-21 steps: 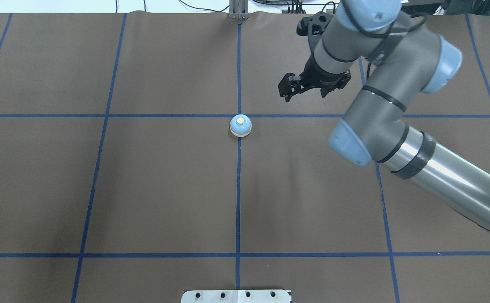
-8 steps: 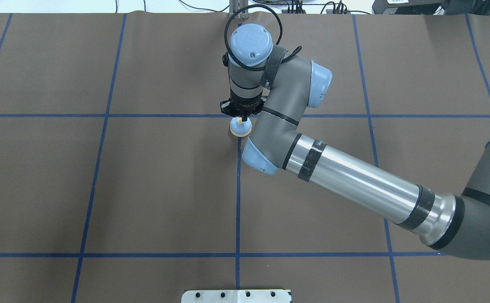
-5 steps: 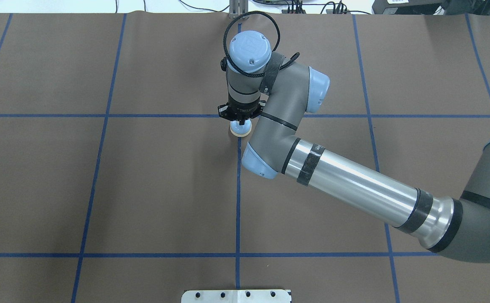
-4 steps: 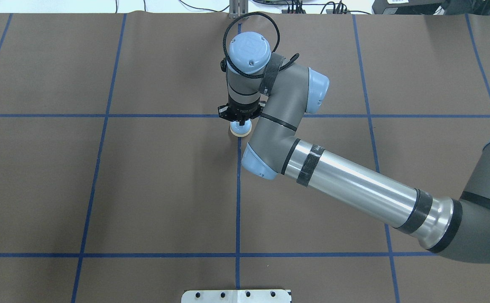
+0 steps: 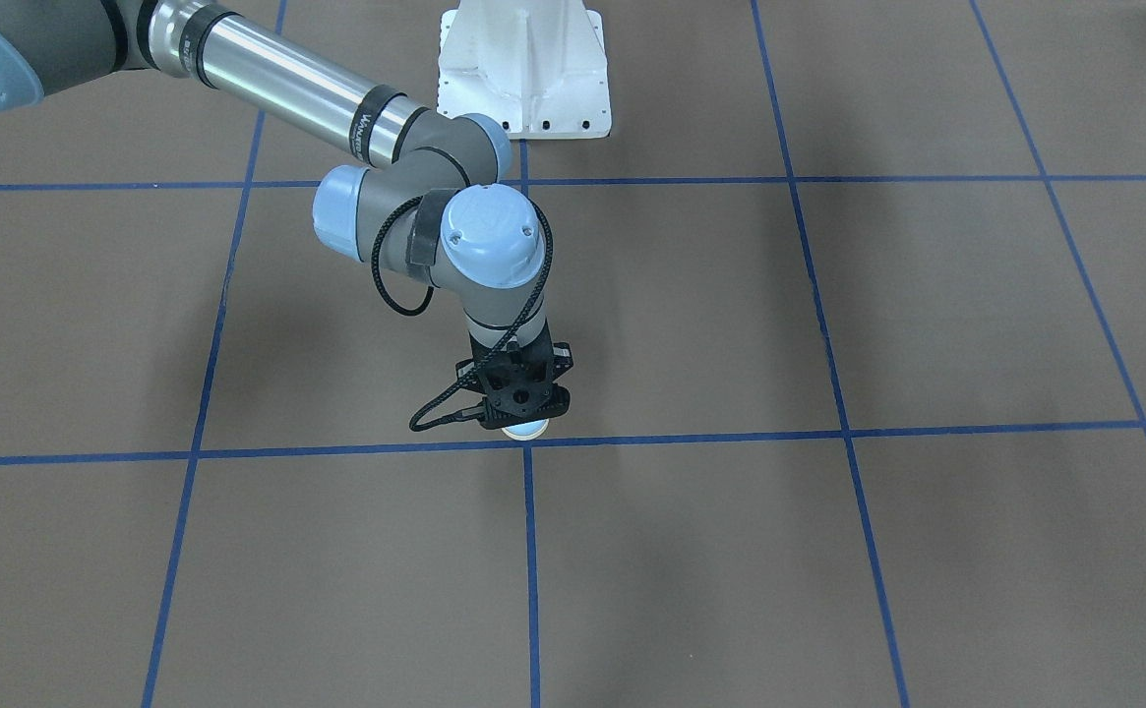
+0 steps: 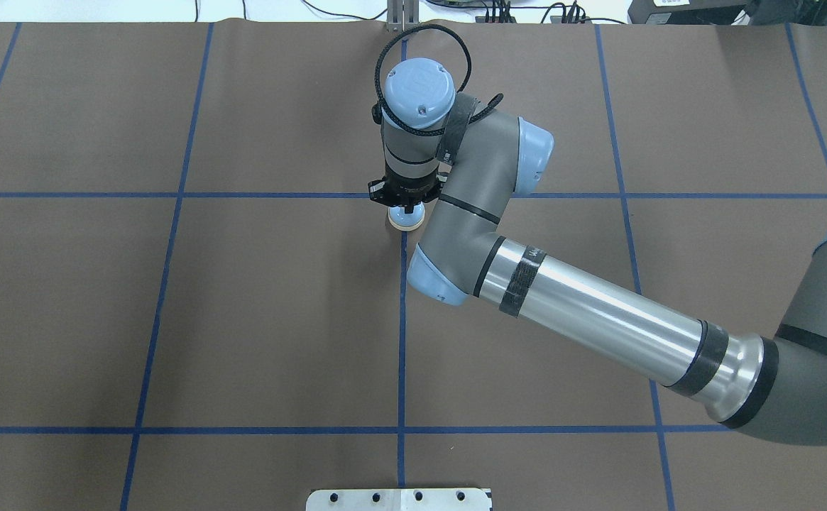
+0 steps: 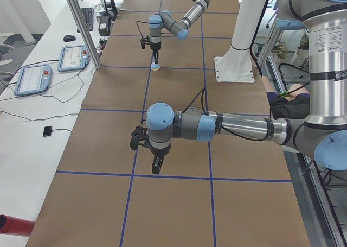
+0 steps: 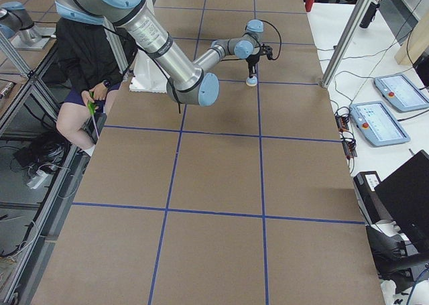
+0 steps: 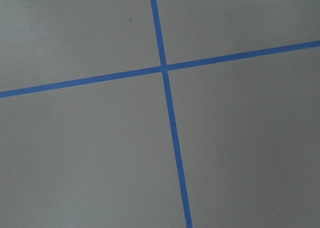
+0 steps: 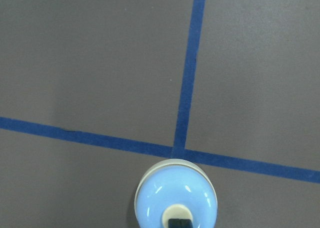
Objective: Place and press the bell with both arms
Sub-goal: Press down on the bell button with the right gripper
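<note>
The light-blue bell (image 6: 406, 220) with its cream base rim stands at a blue tape crossing in the table's middle. It also shows in the front view (image 5: 525, 429), the side views (image 7: 155, 67) (image 8: 251, 81) and the right wrist view (image 10: 177, 198). My right gripper (image 6: 406, 207) points straight down over it, fingers together, and its black tip (image 10: 176, 223) rests on the cream button. My left gripper (image 7: 155, 168) hangs low over bare table far from the bell; it shows only in the exterior left view, so I cannot tell whether it is open or shut.
The white pedestal (image 5: 523, 69) is bolted behind the bell on the robot's side. A person (image 8: 87, 57) sits beside the table near the robot. Tablets (image 7: 32, 78) and an aluminium post (image 7: 81, 24) stand along the operators' bench.
My right arm swung in from the back right and came down over the bell, its shut fingers now covering the button. In the last half second it barely moved. The bell has not shifted.
</note>
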Motion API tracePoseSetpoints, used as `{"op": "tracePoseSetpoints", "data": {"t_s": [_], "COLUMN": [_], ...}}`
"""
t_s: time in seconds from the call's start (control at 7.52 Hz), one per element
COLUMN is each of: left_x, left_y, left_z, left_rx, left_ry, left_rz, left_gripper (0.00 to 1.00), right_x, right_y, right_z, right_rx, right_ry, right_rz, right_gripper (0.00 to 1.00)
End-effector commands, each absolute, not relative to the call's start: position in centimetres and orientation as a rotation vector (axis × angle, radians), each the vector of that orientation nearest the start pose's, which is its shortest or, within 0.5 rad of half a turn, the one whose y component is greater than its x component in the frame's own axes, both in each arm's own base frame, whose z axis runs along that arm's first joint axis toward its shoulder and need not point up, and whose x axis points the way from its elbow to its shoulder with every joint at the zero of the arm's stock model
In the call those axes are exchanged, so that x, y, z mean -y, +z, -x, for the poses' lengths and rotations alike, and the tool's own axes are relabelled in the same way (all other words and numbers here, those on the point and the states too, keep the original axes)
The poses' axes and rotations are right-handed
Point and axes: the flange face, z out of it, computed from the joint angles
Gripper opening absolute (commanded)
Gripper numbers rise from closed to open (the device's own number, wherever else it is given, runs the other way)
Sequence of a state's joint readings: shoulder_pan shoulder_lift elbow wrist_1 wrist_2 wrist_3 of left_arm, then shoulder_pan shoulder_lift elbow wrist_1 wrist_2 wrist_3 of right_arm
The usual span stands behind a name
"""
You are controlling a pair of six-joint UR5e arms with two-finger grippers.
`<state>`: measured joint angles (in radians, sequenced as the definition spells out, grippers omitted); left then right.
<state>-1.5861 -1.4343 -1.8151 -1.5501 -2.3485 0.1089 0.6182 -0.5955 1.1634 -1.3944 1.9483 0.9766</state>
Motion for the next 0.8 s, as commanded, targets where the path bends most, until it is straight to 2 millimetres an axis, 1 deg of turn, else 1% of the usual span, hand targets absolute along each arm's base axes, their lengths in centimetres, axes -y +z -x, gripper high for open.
{"op": "tracePoseSetpoints", "data": {"t_s": [0.0, 0.13, 0.27, 0.4, 0.53, 0.66], "left_x": [43.7, 43.6, 43.6, 43.6, 43.6, 43.6], "left_y": [60.4, 60.4, 60.4, 60.4, 60.4, 60.4], "left_z": [7.0, 7.1, 7.1, 7.1, 7.1, 7.1], "left_rx": [-0.771, -0.771, -0.771, -0.771, -0.771, -0.771], "left_ry": [0.123, 0.123, 0.122, 0.121, 0.121, 0.121], "left_rz": [-0.131, -0.132, -0.131, -0.132, -0.132, -0.132], "left_gripper": [1.0, 1.0, 1.0, 1.0, 1.0, 1.0], "right_x": [55.4, 55.7, 55.7, 56.7, 58.6, 59.9], "right_y": [18.0, 17.3, 16.8, 16.6, 16.5, 16.8], "right_z": [60.6, 59.8, 59.4, 57.8, 55.6, 54.0], "right_rx": [0.825, 0.838, 0.845, 0.847, 0.853, 0.84], "right_ry": [-0.116, -0.112, -0.108, -0.091, -0.064, -0.056], "right_rz": [-0.135, -0.144, -0.156, -0.169, -0.171, -0.171], "right_gripper": [0.0, 0.0, 0.96, 0.99, 0.99, 0.99]}}
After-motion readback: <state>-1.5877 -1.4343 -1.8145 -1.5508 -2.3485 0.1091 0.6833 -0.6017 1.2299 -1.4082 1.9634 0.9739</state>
